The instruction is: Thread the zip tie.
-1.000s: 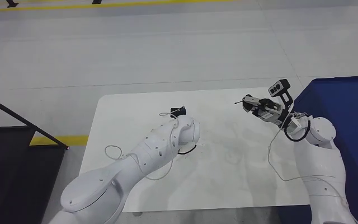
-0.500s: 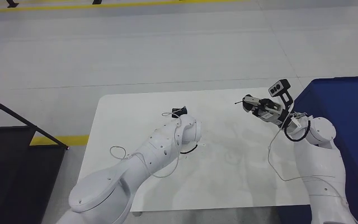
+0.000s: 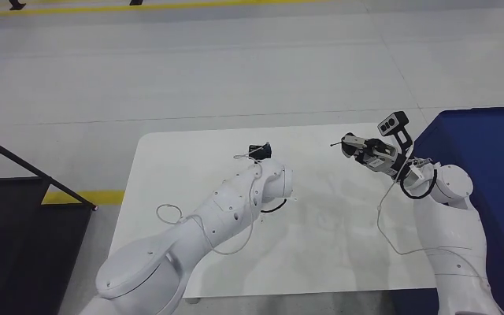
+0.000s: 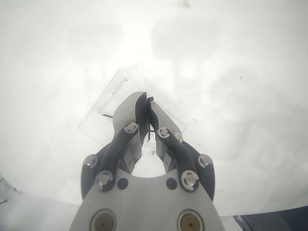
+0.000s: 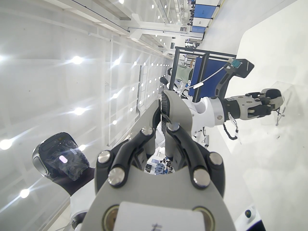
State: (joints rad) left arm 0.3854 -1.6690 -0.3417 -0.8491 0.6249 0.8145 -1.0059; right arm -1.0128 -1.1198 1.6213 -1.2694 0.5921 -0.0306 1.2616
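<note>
Left arm has swung toward the middle of the worktop [image 3: 157, 189] over the last 1 s. Its black wrist camera [image 3: 258, 150] now sits slightly further out. Right arm hasn't budged.

Left fingers [image 4: 127, 114]: pinched almost fully together on the zip tie [image 4: 149, 121], a thin black strip running up between the 2 pads, with a small bent end showing just past the tips. The left gripper [image 4: 147, 98] hangs low over a clear box [image 4: 105, 97] that sits on the worktop; can't tell whether the tips touch it. In the right wrist view, a thin dark strand trails from the same gripper [image 5: 274, 103] toward the worktop beside the box.

Right fingers [image 5: 175, 111]: closed together. The right gripper [image 5: 164, 97] is held up in the air over the far right part of the worktop, well apart from the box and the left arm. In the top view, a thin dark sliver [image 3: 335, 145] sticks out past its tips; can't tell what it is.

Around: pale floor with a yellow line [image 3: 157, 8] at the far edge, blue panel [image 3: 465, 130] just beside the right arm.
</note>
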